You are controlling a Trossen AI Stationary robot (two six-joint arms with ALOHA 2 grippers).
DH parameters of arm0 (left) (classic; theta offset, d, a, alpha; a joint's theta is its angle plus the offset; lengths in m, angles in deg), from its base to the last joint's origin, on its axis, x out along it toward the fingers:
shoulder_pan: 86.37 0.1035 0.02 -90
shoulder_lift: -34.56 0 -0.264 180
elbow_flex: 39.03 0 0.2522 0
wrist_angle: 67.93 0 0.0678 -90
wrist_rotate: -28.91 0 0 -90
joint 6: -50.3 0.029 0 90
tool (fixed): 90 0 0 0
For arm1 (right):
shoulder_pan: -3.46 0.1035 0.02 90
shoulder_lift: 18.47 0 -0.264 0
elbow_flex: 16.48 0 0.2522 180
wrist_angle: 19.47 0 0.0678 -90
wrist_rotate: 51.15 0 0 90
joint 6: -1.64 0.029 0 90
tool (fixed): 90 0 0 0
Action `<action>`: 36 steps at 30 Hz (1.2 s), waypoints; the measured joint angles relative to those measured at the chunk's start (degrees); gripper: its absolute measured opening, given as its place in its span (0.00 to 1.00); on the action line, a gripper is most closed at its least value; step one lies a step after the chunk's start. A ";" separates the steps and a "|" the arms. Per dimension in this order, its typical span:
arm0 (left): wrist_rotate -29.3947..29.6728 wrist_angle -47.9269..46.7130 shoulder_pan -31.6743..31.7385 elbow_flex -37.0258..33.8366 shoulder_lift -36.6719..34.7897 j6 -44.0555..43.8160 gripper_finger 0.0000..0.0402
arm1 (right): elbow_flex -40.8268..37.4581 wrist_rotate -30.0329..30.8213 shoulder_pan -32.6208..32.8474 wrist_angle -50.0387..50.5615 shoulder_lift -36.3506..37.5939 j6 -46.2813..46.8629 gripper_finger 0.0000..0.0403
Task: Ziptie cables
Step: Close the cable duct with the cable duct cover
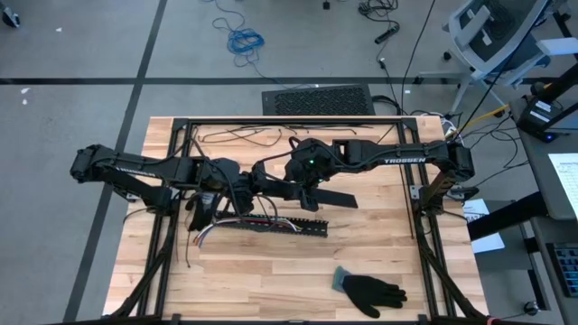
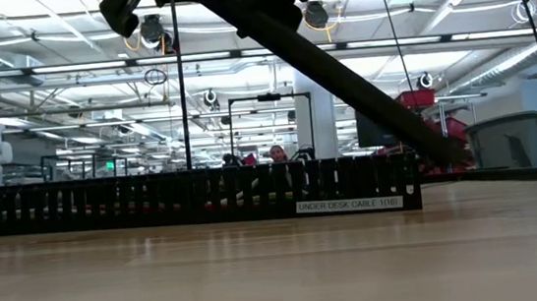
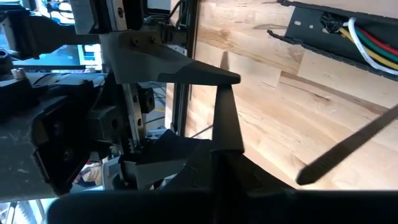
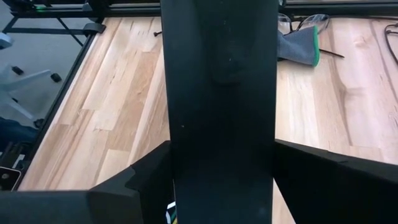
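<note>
The right hand [image 1: 312,191] hangs over the middle of the desk [image 1: 271,271], clenched on a flat black strip [image 1: 336,196]. In the right wrist view this strip [image 4: 224,93] fills the space between the two fingers and runs straight out ahead. In the low view it crosses as a dark slanted bar [image 2: 340,74] above the tray.

The left hand [image 1: 200,209] sits just to the left, over the tray's middle. Its fingers are clenched; in its wrist view they [image 3: 227,118] come close together at the tips.

The cables [image 1: 235,221] lie in the long black slotted tray [image 1: 271,226], below both hands, with loose ends spilling out at its left end. The left wrist view shows white, yellow, red and green wires [image 3: 367,46] in the tray, and a black ziptie tail [image 3: 348,152] crossing the wood.

A black glove [image 1: 370,291] lies well apart, near the front right of the desk.
</note>
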 joint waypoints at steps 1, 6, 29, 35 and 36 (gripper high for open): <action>0.00 0.15 0.00 0.00 0.00 -0.09 0.04 | 0.00 -0.07 0.00 -0.02 0.00 0.00 0.55; -0.28 0.60 0.00 0.00 -0.01 -0.27 0.09 | 0.00 -0.16 0.02 -0.12 0.00 0.01 0.55; 4.58 -1.56 -0.11 0.07 -3.85 -16.00 0.24 | 0.00 0.12 0.00 0.64 -0.07 -0.37 0.54; 9.64 -7.64 -0.16 0.09 -7.31 -24.02 0.24 | 0.00 0.16 0.02 3.32 -0.07 -0.98 0.54; 10.42 -8.66 -0.15 0.10 -7.98 -25.47 0.24 | 0.00 0.10 0.04 3.88 -0.09 -1.39 0.54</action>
